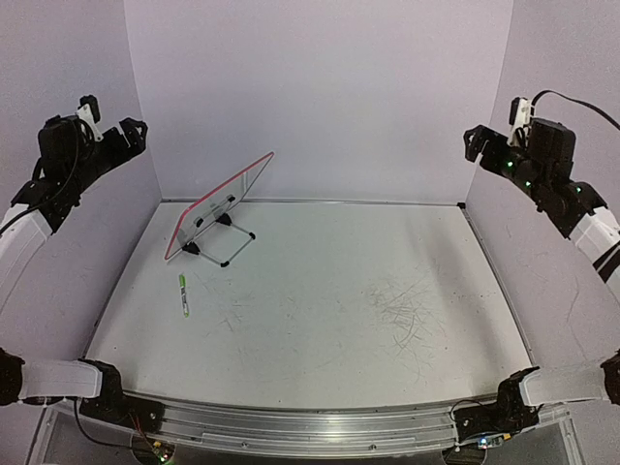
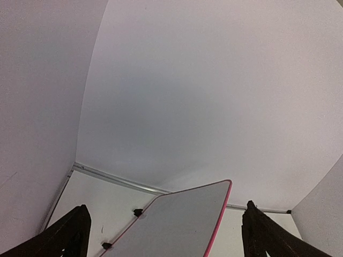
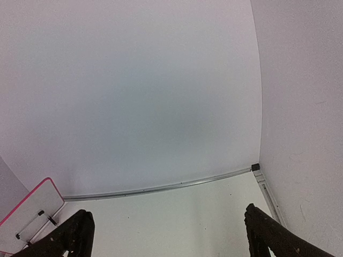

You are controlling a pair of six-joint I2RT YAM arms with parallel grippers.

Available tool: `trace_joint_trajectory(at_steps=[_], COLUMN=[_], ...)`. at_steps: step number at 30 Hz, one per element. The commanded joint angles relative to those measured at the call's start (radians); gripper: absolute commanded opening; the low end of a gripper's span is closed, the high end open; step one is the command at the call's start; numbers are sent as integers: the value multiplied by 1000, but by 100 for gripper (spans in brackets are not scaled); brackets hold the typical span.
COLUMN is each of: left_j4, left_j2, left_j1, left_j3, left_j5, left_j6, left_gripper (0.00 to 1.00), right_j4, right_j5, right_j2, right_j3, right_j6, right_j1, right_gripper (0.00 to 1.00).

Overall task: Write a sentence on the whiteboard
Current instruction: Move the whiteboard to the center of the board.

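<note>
At the far left of the worktop [image 1: 339, 271] stands one whiteboard [image 1: 218, 205], tilted back on its silver-grey wire stand [image 1: 232, 248], its thin red-pink rim running slantwise toward the rear wall. Two black clips of the stand show against the board in the top view. One green marker [image 1: 183, 295] lies flat on the worktop just in front of the board, apart from it. A patch of faint grey scratch marks [image 1: 407, 320] shows right of centre.

Both arms are raised high, well apart from the board and the marker. The left end effector [image 1: 136, 131] hangs by the left wall, its two fingers [image 2: 69, 235] spread wide and holding nothing. The right end effector [image 1: 475, 143] hangs by the right wall, its two fingers [image 3: 268, 233] likewise spread wide and bare.
</note>
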Motion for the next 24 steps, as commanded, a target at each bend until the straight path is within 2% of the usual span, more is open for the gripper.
trace_joint_trajectory(at_steps=[1, 7, 11, 19, 21, 24], left_j4=[-71, -112, -134, -197, -227, -344], left_j2=[47, 90, 106, 161, 199, 293], left_j1=[0, 0, -1, -25, -106, -248], left_j3=[42, 66, 86, 229, 276, 380], left_j5=[69, 124, 157, 476, 432, 251], left_j6=[-9, 5, 12, 39, 60, 117], left_gripper=[99, 100, 99, 99, 99, 100], right_j4=[-5, 11, 17, 121, 134, 141], right_j5=[-54, -261, -301, -406, -413, -423], right_j2=[51, 168, 285, 387, 390, 385], right_j3=[40, 59, 84, 53, 44, 34], right_j6=[15, 14, 2, 82, 96, 103], right_j1=[0, 14, 109, 193, 198, 200], right_gripper=[98, 98, 98, 98, 98, 98])
